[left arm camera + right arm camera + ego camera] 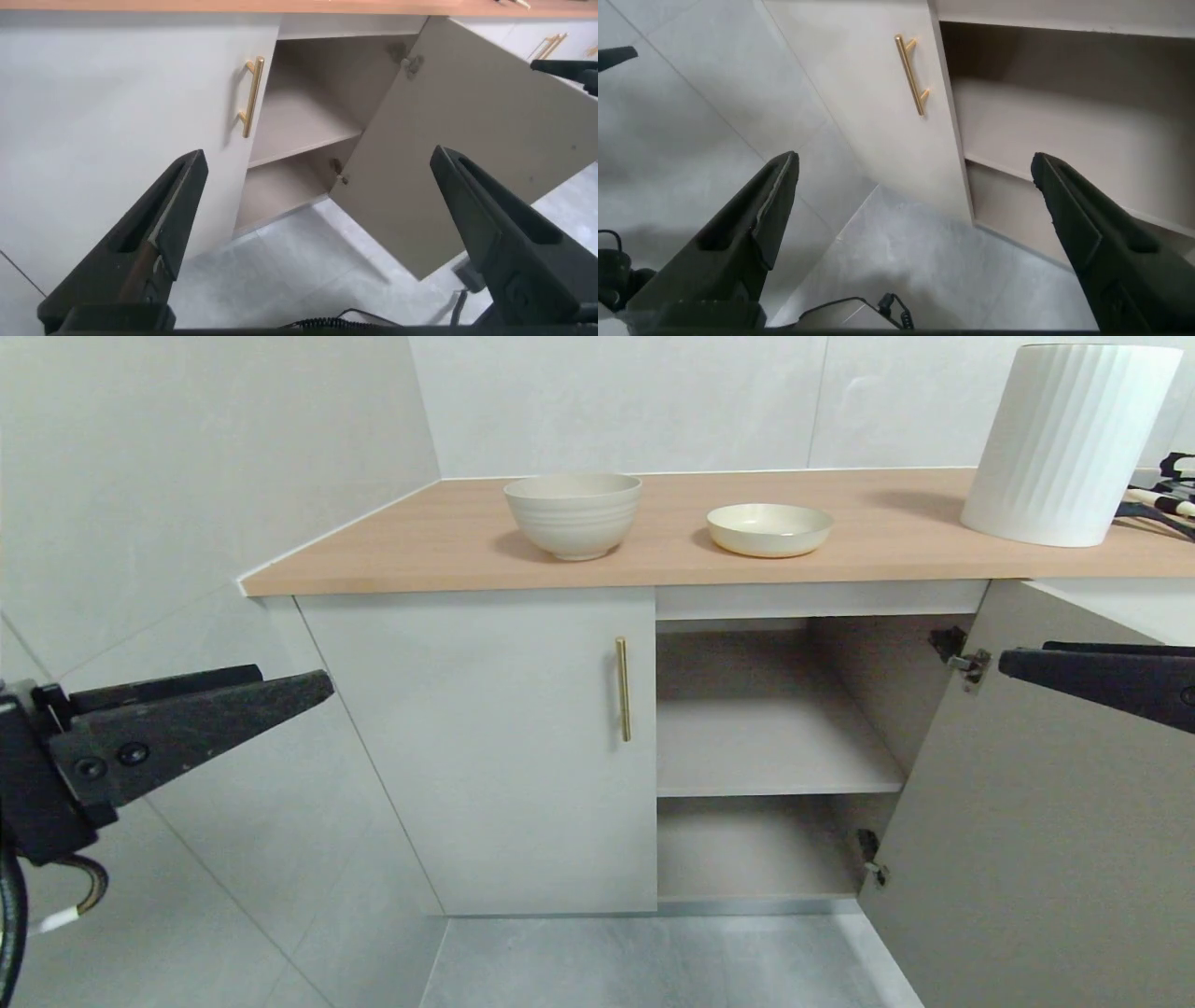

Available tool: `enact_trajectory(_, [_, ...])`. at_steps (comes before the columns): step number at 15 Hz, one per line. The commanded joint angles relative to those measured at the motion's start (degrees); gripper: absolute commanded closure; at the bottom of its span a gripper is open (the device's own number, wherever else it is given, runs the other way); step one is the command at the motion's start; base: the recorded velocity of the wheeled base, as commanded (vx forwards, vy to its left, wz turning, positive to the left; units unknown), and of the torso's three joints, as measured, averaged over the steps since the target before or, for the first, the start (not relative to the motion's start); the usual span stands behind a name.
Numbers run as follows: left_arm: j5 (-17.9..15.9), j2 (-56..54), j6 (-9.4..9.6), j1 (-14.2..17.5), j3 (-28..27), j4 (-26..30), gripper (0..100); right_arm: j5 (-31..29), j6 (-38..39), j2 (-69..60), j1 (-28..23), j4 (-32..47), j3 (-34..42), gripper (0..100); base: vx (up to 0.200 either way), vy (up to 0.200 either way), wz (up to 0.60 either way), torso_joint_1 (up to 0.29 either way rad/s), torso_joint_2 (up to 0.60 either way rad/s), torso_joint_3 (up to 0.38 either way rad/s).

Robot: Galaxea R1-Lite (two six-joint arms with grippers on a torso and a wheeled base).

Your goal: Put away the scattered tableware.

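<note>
Bowl [572, 513] and dish [769, 528] sit near the table [420, 551] edge; I hold left gripper [318, 159] and right gripper [915, 161] wide below.

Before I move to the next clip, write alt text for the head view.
A bowl and a shallow dish sit apart on a wooden counter, above a cabinet whose right door stands open on a shelf. The left gripper and right gripper hang at the sides, below counter height, holding nothing.
</note>
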Motion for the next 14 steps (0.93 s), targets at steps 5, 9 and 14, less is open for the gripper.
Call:
enact_trajectory(5, [-0.19,0.36,-0.04,-0.16,-0.36,0.20,0,0.06,0.01,-1.03,0.29,-0.07,0.04,0,0.000,0.000,0.00,0.000,0.00,0.000])
enact_trajectory(9, [-0.28,0.10,-0.04,-0.16,-0.54,0.47,0,0.15,-0.34,-1.21,0.55,0.02,0.04,0,0.150,0.000,0.00,0.001,0.00,0.001])
enact_trajectory(14, [-0.19,-0.16,-0.48,-0.16,-0.98,0.47,0,0.23,-2.45,-2.35,0.91,1.43,0.31,0,0.200,0.000,0.00,0.003,0.00,0.000])
